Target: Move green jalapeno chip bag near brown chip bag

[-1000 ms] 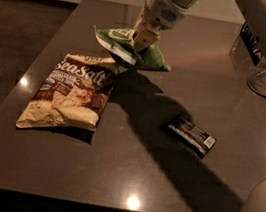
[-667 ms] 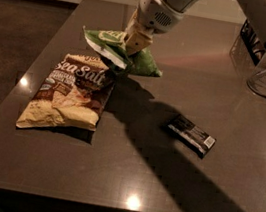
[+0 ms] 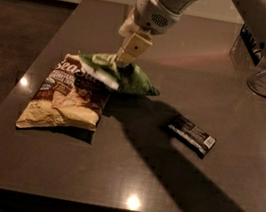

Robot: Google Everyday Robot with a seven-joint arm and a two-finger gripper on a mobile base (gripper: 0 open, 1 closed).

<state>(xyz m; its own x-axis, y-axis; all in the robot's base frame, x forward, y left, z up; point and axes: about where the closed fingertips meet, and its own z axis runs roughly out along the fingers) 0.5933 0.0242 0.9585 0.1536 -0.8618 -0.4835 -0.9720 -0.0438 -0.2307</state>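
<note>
A: Where is the green jalapeno chip bag point(image 3: 133, 80)?
B: Right under the gripper point(image 3: 123, 60), whose fingers have opened and let it go. The brown chip bag point(image 3: 68, 99) lies just left of the fingers, touching it
A: So?
B: Just lift straight up so neither bag shifts

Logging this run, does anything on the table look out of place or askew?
The green jalapeno chip bag lies partly on the upper right corner of the brown chip bag, hiding some lettering. The gripper is at the green bag's top. The black wrapped bar lies apart; nothing spilled.
</note>
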